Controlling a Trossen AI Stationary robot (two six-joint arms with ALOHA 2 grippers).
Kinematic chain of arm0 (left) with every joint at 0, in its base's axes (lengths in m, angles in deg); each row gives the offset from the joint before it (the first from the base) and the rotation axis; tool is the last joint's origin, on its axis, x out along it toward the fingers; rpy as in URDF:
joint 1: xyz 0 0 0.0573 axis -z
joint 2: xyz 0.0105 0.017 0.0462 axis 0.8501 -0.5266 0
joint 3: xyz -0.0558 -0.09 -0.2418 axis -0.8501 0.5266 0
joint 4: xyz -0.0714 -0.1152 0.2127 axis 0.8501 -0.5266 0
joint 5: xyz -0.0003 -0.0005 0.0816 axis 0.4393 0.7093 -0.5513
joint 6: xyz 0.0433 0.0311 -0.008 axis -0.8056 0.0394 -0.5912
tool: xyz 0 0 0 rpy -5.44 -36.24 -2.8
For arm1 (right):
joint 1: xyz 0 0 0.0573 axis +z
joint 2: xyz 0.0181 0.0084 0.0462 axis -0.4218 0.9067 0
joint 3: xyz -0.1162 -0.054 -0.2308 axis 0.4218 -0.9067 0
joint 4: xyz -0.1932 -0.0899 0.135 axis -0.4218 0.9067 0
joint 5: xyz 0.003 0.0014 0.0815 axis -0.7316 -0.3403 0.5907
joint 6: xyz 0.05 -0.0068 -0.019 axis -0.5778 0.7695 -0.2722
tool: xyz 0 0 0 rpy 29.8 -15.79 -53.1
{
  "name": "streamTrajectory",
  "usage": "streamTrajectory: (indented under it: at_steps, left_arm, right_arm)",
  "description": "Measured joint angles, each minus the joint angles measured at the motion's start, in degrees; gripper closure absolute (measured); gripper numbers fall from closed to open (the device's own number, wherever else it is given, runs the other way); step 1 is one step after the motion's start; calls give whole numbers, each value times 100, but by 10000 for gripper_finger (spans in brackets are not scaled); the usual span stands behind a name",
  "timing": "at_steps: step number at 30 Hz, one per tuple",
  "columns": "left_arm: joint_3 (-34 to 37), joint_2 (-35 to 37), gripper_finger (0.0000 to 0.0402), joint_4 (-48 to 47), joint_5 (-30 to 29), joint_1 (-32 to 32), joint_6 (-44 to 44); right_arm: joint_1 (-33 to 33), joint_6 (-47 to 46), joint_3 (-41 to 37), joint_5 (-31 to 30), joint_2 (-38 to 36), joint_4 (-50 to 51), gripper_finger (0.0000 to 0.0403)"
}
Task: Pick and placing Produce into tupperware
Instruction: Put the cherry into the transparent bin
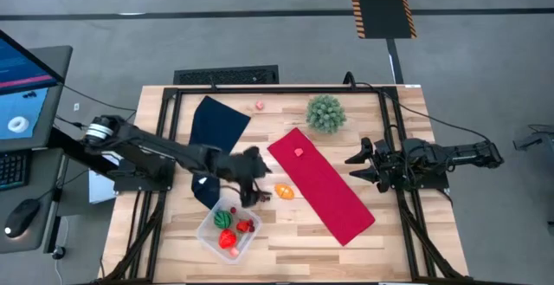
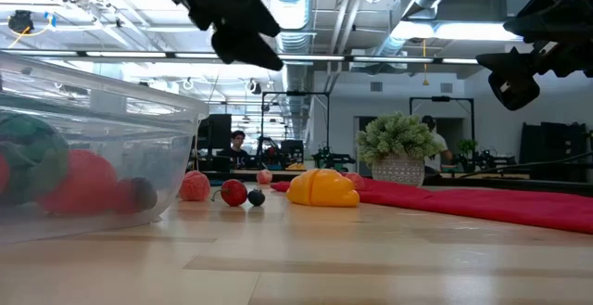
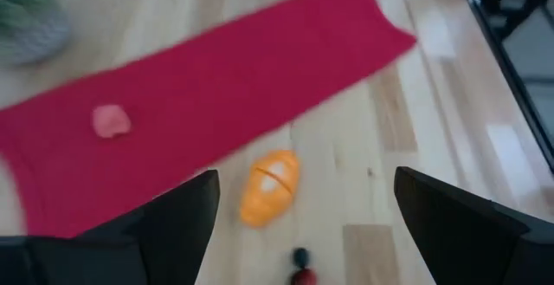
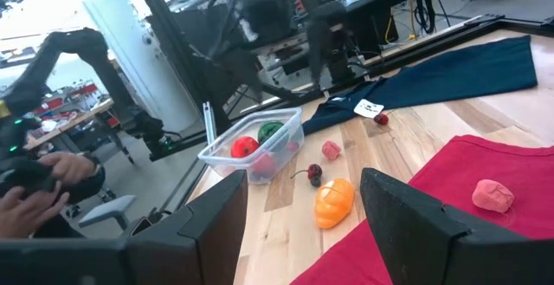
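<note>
- The tupperware [image 1: 228, 230] sits near the desk's [image 1: 286, 242] front edge, left of centre — red and green produce [image 1: 228, 220] already lies inside it.
- The left tool [image 1: 257, 189] hangs above the desk just behind the tupperware, fingers [image 3: 177, 220] spread apart and empty.
- An orange piece [image 1: 284, 191] lies just right of that tool, beside the red cloth [image 1: 320, 184]; a small cherry and a dark berry [image 2: 256, 196] rest near it.
- A pink piece [image 1: 299, 152] lies on the red cloth.
- The right tool [image 1: 362, 165] waits at the desk's right side — fingers apart, holding nothing.
</note>
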State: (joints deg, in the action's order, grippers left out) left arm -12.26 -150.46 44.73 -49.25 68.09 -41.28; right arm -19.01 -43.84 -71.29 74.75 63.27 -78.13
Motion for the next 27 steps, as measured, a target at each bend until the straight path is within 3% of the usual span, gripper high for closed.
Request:
streamTrajectory:
  at_steps: [6, 10, 19, 27]
  left_arm:
    - [973, 1055, 63, 155, 279, -833, 453]
    - [1258, 1485, 63, -418, -79, -1216, 1303]
    - [1276, 1509, 63, -1918, -894, -1473, 2688]
    - [1274, 1323, 63, -2829, -1192, -1475, 4830]
  right_arm:
    - [-2, 0, 0, -2, 0, 0, 154]
    - [-2, 2, -1, 0, -1, 1, 154]
    - [-1, 2, 0, -1, 0, 0, 154]
    - [-1, 2, -1, -2, -1, 0, 154]
